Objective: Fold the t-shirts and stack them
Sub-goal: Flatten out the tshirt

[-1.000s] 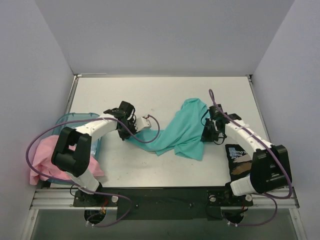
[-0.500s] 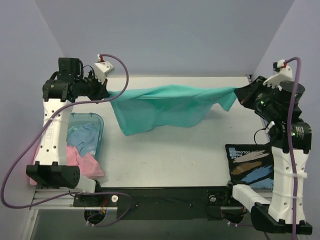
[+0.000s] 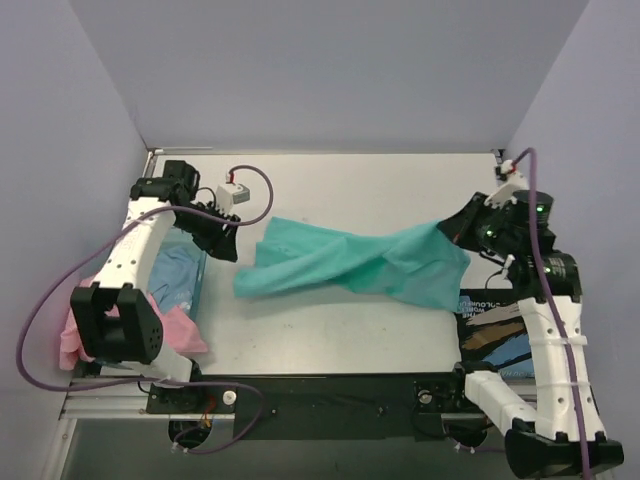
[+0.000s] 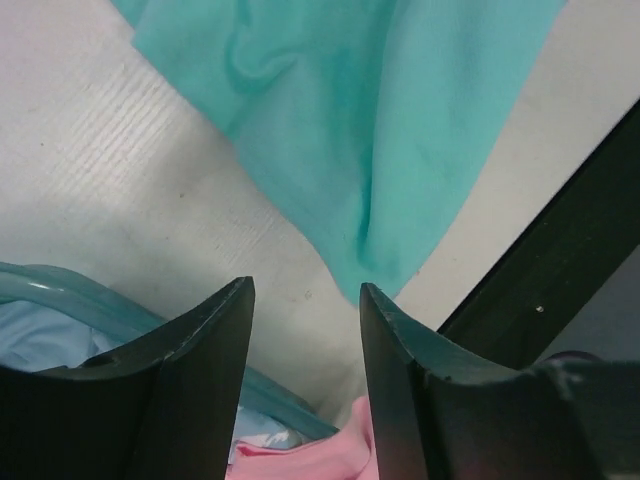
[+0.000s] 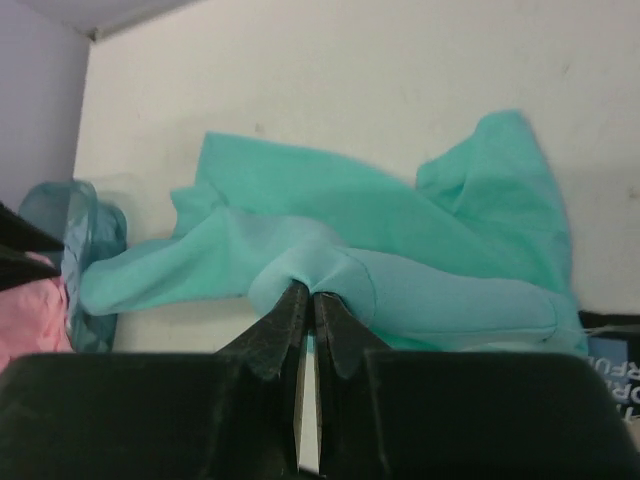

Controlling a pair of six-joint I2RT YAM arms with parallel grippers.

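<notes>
Spreading step, I'd say: the teal shirt (image 3: pixel 350 265) lies twisted mid-counter, its right end pinched in the right gripper (image 5: pixel 308 296). The left gripper (image 4: pixel 303 290) gapes empty by the left edge; next it needs a corner.

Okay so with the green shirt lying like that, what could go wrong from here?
1. Only the right claw grips the teal t-shirt; the left claw is open and empty, so a pull may bunch the twisted cloth more.
2. The shirt's right end lies by the dark booklet, which might get dragged.
3. The left claw hangs close to the blue tub and could knock its rim when reaching for the cloth.
</notes>
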